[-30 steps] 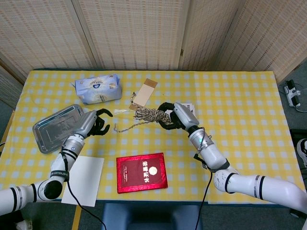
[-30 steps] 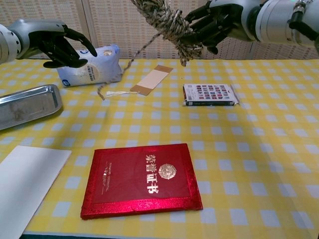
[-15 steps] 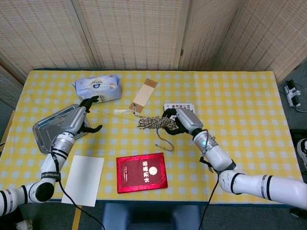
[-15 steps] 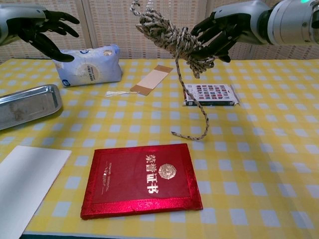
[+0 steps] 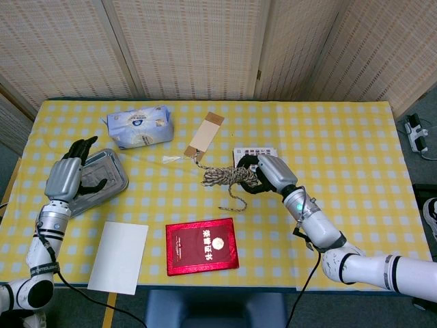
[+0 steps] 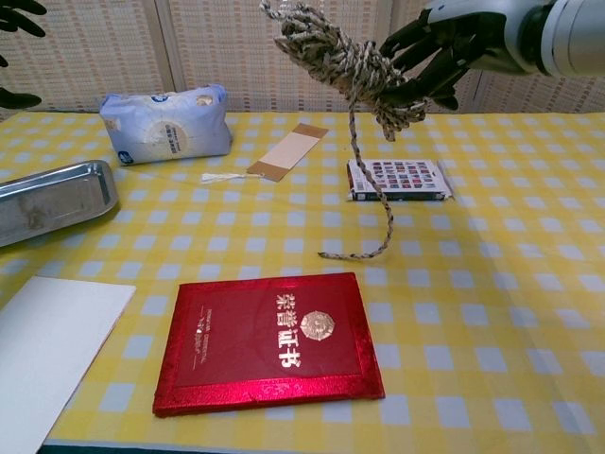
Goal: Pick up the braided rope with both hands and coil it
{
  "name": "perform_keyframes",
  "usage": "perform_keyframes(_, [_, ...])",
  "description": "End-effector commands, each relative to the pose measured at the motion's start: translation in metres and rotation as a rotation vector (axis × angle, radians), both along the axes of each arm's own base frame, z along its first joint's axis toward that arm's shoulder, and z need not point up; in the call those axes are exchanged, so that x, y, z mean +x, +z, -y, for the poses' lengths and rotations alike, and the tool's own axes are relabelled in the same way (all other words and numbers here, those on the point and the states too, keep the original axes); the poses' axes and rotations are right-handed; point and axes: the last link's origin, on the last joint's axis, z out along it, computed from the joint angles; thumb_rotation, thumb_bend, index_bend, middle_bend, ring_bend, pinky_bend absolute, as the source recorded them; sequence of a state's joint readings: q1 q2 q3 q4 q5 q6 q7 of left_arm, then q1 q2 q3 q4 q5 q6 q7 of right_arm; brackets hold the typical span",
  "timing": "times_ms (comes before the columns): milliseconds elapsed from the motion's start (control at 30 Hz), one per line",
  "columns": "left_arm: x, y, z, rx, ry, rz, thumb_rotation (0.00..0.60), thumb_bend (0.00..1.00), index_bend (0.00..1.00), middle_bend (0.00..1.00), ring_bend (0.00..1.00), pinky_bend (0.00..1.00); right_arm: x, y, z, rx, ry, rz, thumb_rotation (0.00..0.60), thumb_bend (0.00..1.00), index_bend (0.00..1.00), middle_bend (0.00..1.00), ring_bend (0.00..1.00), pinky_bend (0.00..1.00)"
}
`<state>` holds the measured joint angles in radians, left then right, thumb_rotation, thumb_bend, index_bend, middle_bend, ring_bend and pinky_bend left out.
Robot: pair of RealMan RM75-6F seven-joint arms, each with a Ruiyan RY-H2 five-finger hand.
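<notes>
1. The left hand (image 5: 67, 179) is seen at the far left, above the metal tray (image 5: 109, 184); its fingers are spread and nothing is held, so it is released and well apart from the rope.
2. The braided rope (image 6: 345, 59) is found mostly wound into a loose bundle, lifted clear of the table (image 6: 510, 284). It is held up by the right hand (image 6: 444, 47), whose fingers are wrapped around the bundle's right end.
3. One loose tail is left hanging from the bundle, its end curling onto the table just beyond the red booklet (image 6: 269, 340), in front of the small patterned packet (image 6: 397, 180).
4. The task is judged to be largely done: the rope is picked up and coiled for the most part. What is left, by this judgement, is for the hanging tail to be gathered in, for which the left hand would have to be brought back.
5. Compared with the frames a second ago, the left hand is seen to have been drawn away leftward from near the rope, and the tail it was close to is now let fall. The bundle is carried slightly to the right.
</notes>
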<state>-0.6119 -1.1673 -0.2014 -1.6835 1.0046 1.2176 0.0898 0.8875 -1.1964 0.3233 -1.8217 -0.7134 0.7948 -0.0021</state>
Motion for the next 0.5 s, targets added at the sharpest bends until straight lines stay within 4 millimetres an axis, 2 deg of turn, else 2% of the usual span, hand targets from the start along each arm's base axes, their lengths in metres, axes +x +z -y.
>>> perform_keyframes(33, [-0.025,0.003,0.022,0.024,0.005,-0.076,0.600,0.30,0.13,0.15,0.10,0.25,-0.003,0.005,-0.003,-0.006,0.000,0.004,0.600,0.64,0.88,0.74,0.82,0.73])
perform_keyframes(200, [-0.052,0.003,0.056,0.059,0.033,-0.182,0.600,0.31,0.14,0.15,0.10,0.23,-0.007,0.011,-0.006,-0.020,0.004,0.015,0.600,0.64,0.88,0.74,0.82,0.73])
perform_keyframes(500, [-0.078,-0.001,0.110,0.104,0.025,-0.186,0.600,0.31,0.14,0.15,0.10,0.18,-0.022,0.022,-0.011,-0.037,-0.010,0.009,0.600,0.64,0.88,0.74,0.82,0.73])
